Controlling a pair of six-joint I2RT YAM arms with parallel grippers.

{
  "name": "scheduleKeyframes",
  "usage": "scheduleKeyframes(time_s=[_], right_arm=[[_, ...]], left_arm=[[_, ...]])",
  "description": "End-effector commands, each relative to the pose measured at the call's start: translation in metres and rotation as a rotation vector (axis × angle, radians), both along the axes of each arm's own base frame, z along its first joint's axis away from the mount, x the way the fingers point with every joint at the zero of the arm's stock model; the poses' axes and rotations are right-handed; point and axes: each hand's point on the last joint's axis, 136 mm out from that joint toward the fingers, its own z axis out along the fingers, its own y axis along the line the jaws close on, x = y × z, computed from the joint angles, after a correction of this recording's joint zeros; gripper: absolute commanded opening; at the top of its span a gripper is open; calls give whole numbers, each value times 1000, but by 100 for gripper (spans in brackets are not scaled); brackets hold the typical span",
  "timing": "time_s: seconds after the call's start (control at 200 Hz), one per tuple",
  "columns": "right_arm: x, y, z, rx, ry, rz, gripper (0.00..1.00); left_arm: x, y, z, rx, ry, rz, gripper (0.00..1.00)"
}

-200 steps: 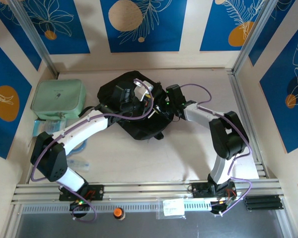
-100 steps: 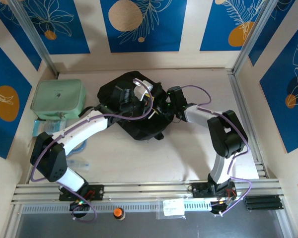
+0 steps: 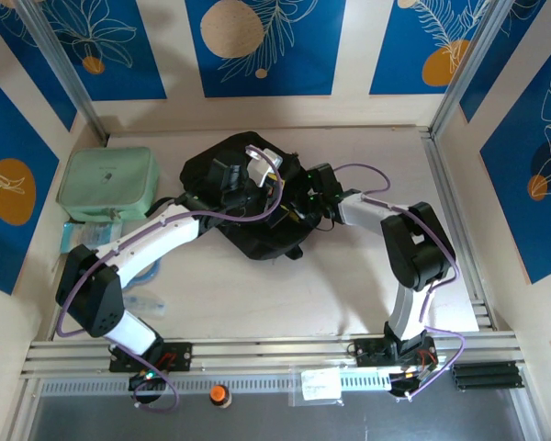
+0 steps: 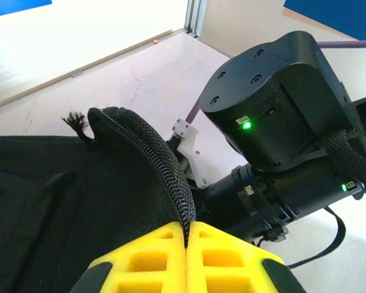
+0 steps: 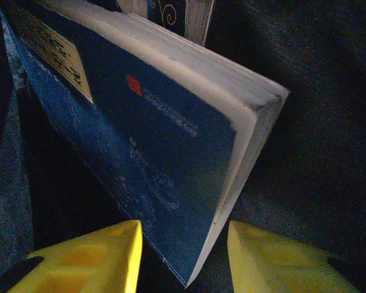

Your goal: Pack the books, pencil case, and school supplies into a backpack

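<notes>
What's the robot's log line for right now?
left end effector: shut on backpack zipper edge | right end effector: open around blue book | book: inside backpack

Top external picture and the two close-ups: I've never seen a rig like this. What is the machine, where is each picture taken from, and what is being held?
These are two robot arms bolted at the near edge of a table. Each ends in a two-finger gripper with yellow pads. The top external picture looks down from above and behind the arms. The other two come from cameras on the wrists.

On the table lie a black backpack and, to its left, a mint-green soft case.

The left gripper is shut on the backpack's zippered edge, holding it.

The right gripper reaches inside the backpack. It is open, with its fingers on either side of a dark blue book with a yellowish label, and does not appear to clamp it.
</notes>
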Motion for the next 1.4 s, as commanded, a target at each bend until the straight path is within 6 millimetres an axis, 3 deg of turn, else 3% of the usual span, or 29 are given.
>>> scheduleKeyframes(time_s=[0.0,0.145,0.355,0.53,0.675,0.895,1.135,1.19,1.31,1.395], right_arm=[[-6,1,-15,-35,34,8,37],[4,9,-19,-43,27,13,30],[31,41,1,97,-103,71,16],[50,54,4,183,-151,55,15],[48,51,13,194,-177,63,21],[9,10,38,178,-200,31,35],[-33,-61,58,25,-208,-88,46],[-39,-81,62,-42,-210,-130,50],[-46,-116,75,-173,-240,-188,57],[-49,-131,84,-237,-259,-204,60]], left_arm=[[0,-7,31,-84,-55,-33,0],[-2,-6,28,-74,-45,-38,0],[-2,-6,25,-79,-33,-31,0],[3,-10,22,-86,-11,-28,0],[5,-11,17,-84,4,-24,0],[6,-8,7,-88,26,-7,0],[5,-8,-6,-92,72,-12,1],[2,-9,-12,-93,97,-21,10],[-2,-6,-24,-95,151,-18,51],[1,9,-29,-99,170,56,68]])
